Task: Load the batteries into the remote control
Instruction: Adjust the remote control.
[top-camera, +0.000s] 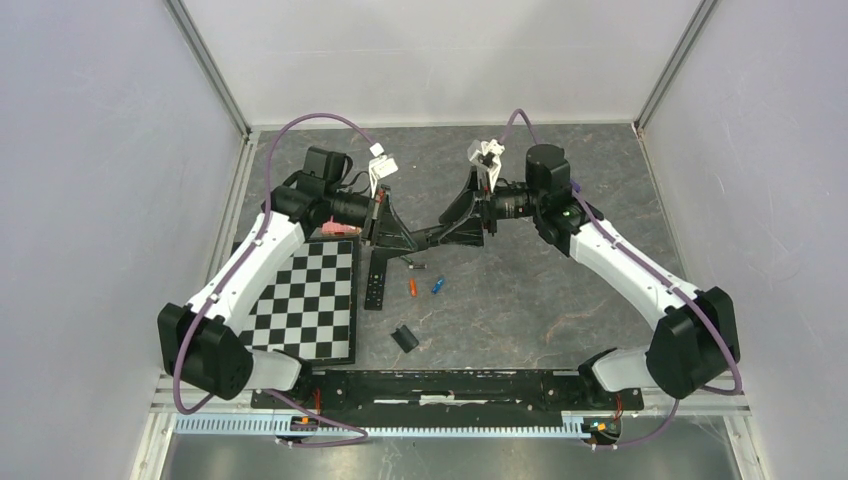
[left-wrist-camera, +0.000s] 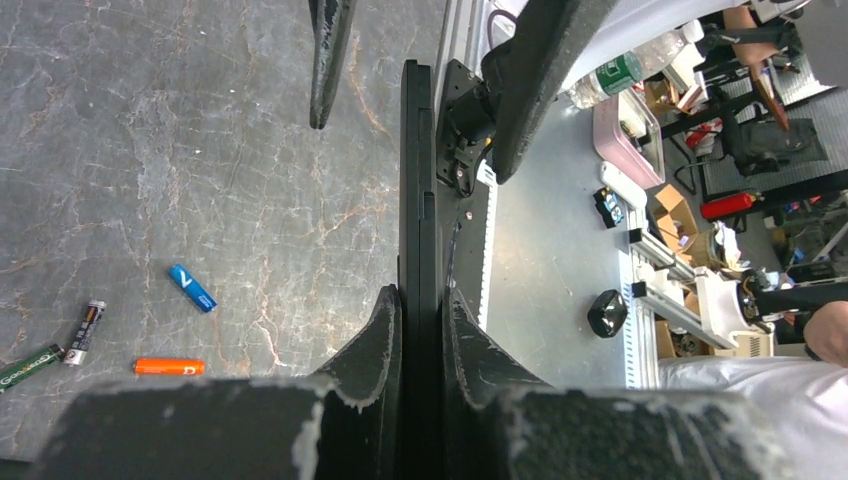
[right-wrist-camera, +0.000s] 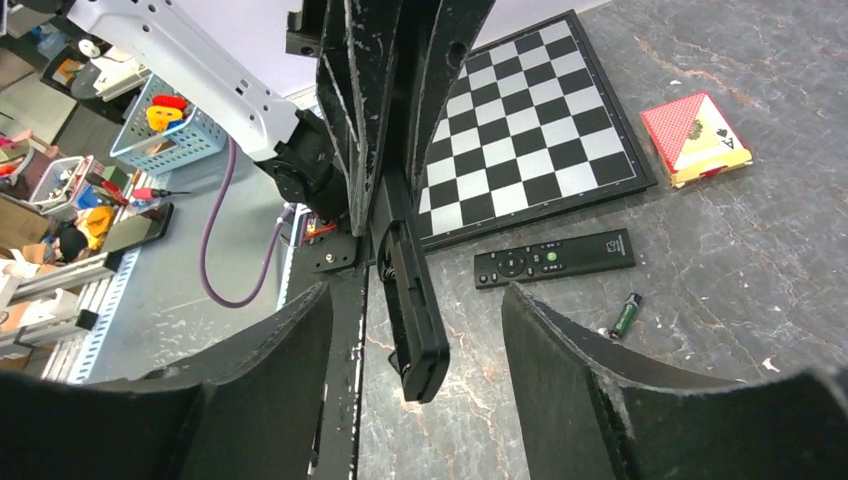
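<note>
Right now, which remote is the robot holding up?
The remote clamped in the left gripper, up in the air. The other remote lies flat, buttons up, beside the checkerboard.

Black remote (left-wrist-camera: 418, 200), orange battery (left-wrist-camera: 169, 366), blue battery (left-wrist-camera: 191, 288)

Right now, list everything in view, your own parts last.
remote control: one, black, held off the table in the left jaws
checkerboard: one, black-white, left side
second remote: one, black, buttons up, beside the checkerboard
orange battery: one, on the table
blue battery: one, near the orange one
green battery: one, on the table
grey-black battery: one, next to the green one
small cover: one, black, towards the near edge
card box: one, red, at the checkerboard's far edge
left jaws: shut on the remote control
right jaws: open, flanking its free end
</note>
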